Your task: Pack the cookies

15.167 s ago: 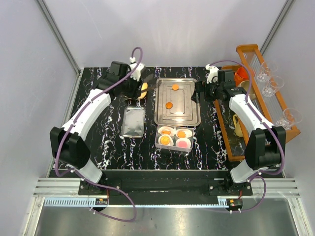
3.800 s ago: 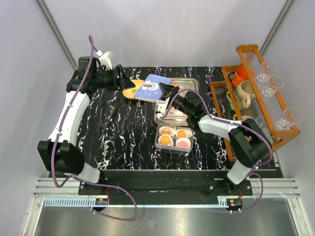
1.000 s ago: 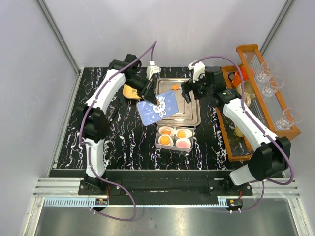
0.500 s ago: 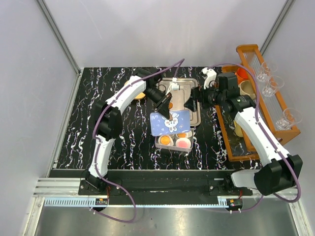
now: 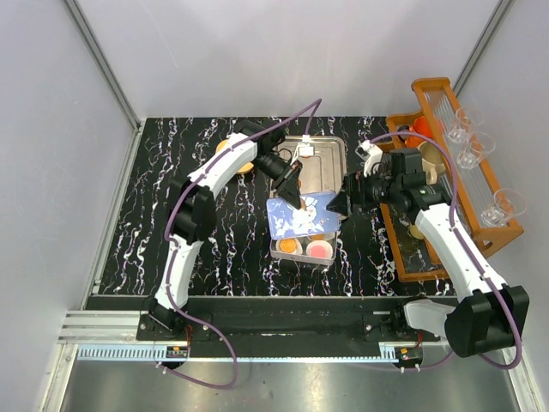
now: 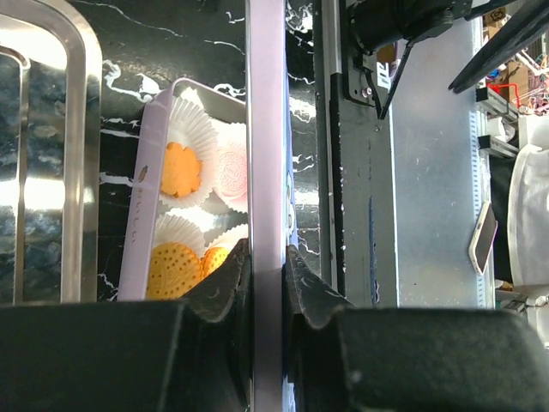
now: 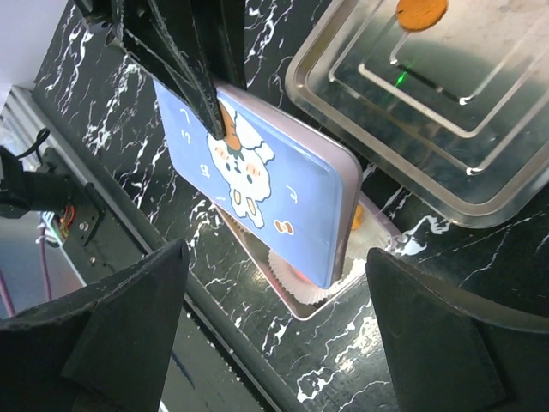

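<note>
Cookies (image 6: 180, 169), orange, one pink, left hand (image 6: 268, 257) gripping lid (image 6: 266, 129)

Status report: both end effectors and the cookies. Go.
Left end effector shut on lid, partly over tin. Right end effector open beside it. Cookies in tin; stray cookie on tray.

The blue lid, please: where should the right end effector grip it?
Probably its free right rim, from the right: the lid hangs tilted over the tin, the left end effector pinches its far edge, and that rim faces the right end effector.
</note>
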`<state>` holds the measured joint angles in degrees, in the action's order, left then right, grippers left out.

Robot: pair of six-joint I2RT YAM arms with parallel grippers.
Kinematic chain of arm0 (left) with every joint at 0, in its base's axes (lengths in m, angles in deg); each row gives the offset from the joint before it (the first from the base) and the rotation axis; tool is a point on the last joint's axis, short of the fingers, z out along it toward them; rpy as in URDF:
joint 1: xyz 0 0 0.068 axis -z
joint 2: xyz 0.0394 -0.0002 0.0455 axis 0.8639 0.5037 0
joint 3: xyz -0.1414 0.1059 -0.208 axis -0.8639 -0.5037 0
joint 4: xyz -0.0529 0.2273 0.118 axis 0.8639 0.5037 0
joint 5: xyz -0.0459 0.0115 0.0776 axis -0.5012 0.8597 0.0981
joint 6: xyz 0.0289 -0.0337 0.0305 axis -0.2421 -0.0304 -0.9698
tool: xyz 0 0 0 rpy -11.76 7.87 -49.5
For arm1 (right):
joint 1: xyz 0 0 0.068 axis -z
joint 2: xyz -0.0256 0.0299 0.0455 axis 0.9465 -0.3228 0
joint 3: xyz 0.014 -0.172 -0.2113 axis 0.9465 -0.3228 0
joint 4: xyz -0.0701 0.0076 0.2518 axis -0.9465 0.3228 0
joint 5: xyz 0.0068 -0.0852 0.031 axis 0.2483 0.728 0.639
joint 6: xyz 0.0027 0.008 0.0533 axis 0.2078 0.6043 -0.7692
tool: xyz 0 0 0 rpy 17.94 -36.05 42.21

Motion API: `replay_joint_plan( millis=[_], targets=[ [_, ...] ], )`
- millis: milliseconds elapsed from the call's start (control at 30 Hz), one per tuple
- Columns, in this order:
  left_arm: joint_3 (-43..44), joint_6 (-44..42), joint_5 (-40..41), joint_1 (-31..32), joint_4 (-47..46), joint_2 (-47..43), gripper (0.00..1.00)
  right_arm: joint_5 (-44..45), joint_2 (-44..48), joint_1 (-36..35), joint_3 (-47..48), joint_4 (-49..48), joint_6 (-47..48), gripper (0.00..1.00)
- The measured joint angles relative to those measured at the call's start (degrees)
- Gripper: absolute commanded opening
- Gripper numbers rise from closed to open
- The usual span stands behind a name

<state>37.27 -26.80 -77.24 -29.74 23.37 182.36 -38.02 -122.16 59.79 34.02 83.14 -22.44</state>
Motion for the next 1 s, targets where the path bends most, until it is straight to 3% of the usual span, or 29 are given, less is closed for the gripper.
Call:
replay_joint_plan(
  millis=[700, 833, 1000],
  targets=[
    [-4.2, -3.6, -6.0, 0.7, 0.3, -3.0, 0.00, -6.7, -2.0, 0.2, -5.6, -4.6, 1.5, 0.86],
    [-4.3, -4.6, -6.7, 0.7, 0.5, -4.6, 0.00, -7.9, -3.1, 0.2, -5.6, -5.4, 1.7, 0.80],
    [-4.3, -5.0, -7.1, 0.7, 0.5, -4.9, 0.07, -9.7, -4.8, 0.2, -5.6, -6.3, 1.9, 0.65]
  ],
)
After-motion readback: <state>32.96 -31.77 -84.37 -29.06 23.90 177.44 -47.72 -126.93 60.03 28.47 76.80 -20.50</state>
